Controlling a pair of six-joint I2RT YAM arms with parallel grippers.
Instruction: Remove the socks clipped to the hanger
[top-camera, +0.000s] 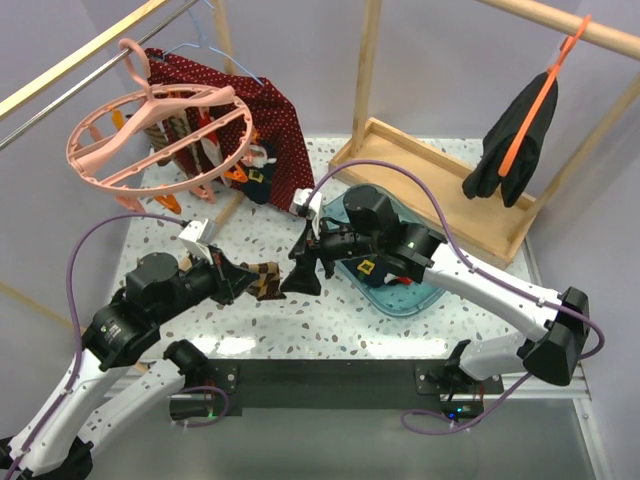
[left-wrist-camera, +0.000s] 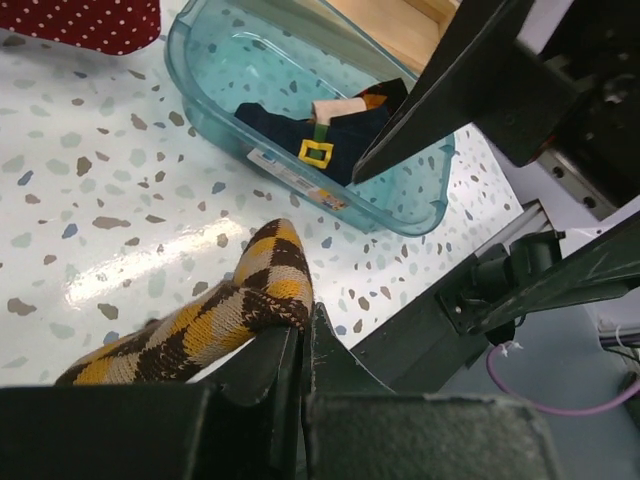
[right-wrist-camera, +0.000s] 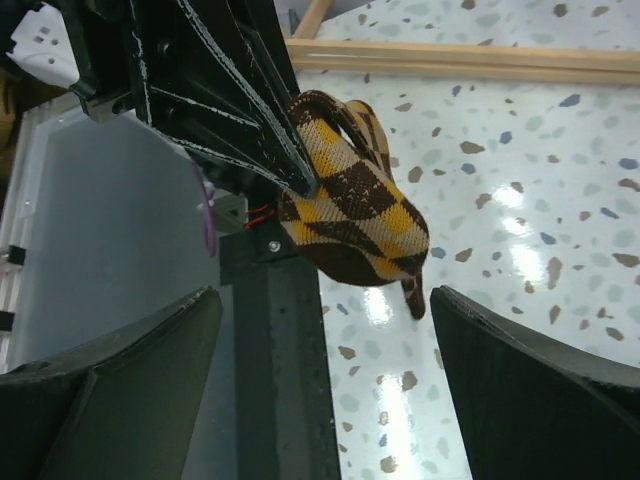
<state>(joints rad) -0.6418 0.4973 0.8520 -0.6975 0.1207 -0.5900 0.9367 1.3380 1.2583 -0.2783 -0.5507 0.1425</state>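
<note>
While left claw (top-camera: 248, 280) reached right, clenched on argyle sock (top-camera: 267, 281), sock's toe pointed at the wide-spread right claw (top-camera: 298, 268).

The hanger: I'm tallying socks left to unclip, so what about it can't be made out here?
- Top external: the count of socks on the hanger; they bunch up small against the red dotted cloth.
- Top external: which clips grip them; too small.
- Both wrist views: the hanger is out of frame; they look at the argyle sock in the left gripper instead.
</note>
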